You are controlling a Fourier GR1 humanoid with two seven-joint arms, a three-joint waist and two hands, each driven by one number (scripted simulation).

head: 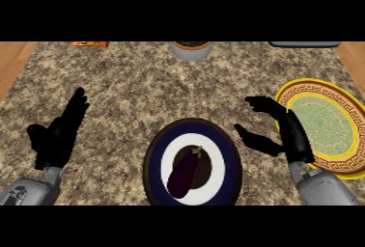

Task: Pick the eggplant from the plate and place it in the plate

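Note:
A dark purple eggplant (pixel 188 170) lies lengthwise on the white centre of a dark-rimmed plate (pixel 155 154) at the lower middle of the counter. A second plate (pixel 341 126), yellow-rimmed with a green centre and a patterned band, sits at the right edge. My right hand (pixel 284 129) hovers between the two plates, fingers relaxed and thumb spread toward the dark plate, touching nothing. My left hand (pixel 58 131) rests open at the left, fingers straight and pointing up, well away from both plates.
A grey pot (pixel 191 49) with dark contents stands at the back centre. An orange packet (pixel 90 44) lies at the back left and a dark flat object (pixel 305 44) at the back right. Wooden strips border the speckled counter on both sides.

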